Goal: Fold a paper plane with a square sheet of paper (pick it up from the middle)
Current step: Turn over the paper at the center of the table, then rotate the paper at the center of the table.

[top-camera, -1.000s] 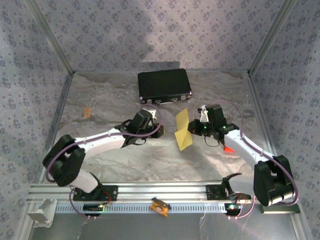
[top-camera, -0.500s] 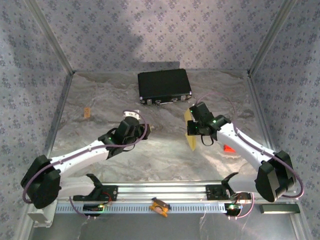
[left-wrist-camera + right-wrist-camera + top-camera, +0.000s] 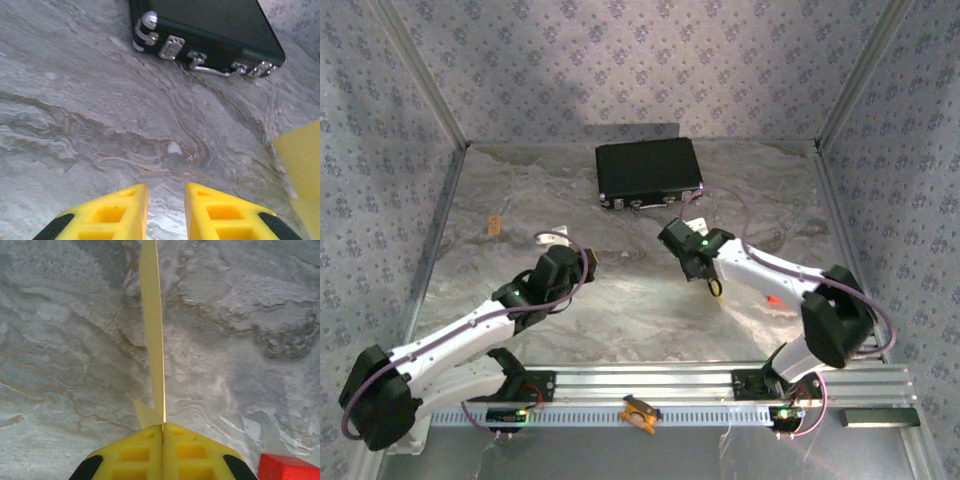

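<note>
My right gripper [image 3: 163, 426] is shut on the folded yellow paper [image 3: 152, 330]. In the right wrist view the paper stands edge-on as a thin strip running straight out from the closed jaws, with a small flap to the left of it. In the top view the right gripper [image 3: 676, 237] hangs over the middle of the table, just in front of the black case [image 3: 648, 170]. My left gripper [image 3: 166, 192] is open over bare tabletop with nothing between its fingers. It sits left of centre in the top view [image 3: 554, 241]. A corner of the yellow paper [image 3: 301, 160] shows at the right edge of the left wrist view.
The black case [image 3: 210, 30] with metal latches lies at the back centre. A small red block [image 3: 775, 299] sits under the right forearm. A tan scrap [image 3: 494, 224] lies at the left, and an orange clip [image 3: 638, 413] rests on the front rail.
The left gripper has pulled back to the left. The right gripper has turned the paper edge-on.
</note>
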Tool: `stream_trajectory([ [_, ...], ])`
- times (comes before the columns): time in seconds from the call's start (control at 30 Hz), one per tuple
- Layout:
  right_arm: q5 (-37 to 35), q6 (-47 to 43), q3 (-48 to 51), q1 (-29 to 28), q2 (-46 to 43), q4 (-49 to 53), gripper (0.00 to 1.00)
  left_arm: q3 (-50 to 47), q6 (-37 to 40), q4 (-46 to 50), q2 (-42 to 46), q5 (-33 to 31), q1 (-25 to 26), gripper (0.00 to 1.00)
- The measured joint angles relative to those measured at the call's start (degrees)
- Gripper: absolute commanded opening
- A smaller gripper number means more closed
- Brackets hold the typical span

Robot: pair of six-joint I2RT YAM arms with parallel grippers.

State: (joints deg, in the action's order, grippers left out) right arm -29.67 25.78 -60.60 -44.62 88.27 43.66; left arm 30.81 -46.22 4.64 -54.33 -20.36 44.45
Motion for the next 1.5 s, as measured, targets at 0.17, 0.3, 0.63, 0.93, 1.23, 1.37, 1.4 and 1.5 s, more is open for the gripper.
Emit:
stream_trajectory([
  [0.17, 0.8, 0.8, -5.7, -4.3, 9.1, 1.1, 0.04, -1.8, -1.6, 2.8, 5.3, -3.2, -0.2, 0.26],
  [0.3, 2.9, 1.6, -12.2, -7.5, 15.3, 1.4, 0.06, -3.2, -2.5, 4.6, 8.4, -4.7, -0.6, 0.27],
  [0.63, 13.0, 2.1, -17.3, -8.2, 18.8, 0.2, 0.16, -3.3, -3.4, 6.0, 8.8, -5.0, -0.7, 0.27],
  [0.93, 34.8, 3.0, -7.7, -2.1, 13.0, -14.4, 0.4, -2.9, -3.1, 6.1, 4.5, -2.8, -1.1, 0.37],
  [1.23, 52.0, 7.0, 10.5, 13.8, 1.5, -31.3, 0.24, 6.0, -2.3, 4.3, -12.0, 6.6, -1.7, 0.41],
  [1.37, 56.6, 7.0, 14.7, 17.6, 1.9, -34.6, 0.19, 10.5, -2.3, 3.1, -19.2, 10.4, -1.7, 0.42],
  [1.4, 58.0, 7.0, 15.2, 17.9, 2.3, -35.6, 0.18, 11.3, -2.5, 2.8, -20.6, 11.0, -1.7, 0.43],
  [1.5, 61.2, 7.0, 15.6, 18.3, 4.0, -38.6, 0.18, 12.6, -3.7, 1.9, -23.4, 12.5, -1.7, 0.44],
])
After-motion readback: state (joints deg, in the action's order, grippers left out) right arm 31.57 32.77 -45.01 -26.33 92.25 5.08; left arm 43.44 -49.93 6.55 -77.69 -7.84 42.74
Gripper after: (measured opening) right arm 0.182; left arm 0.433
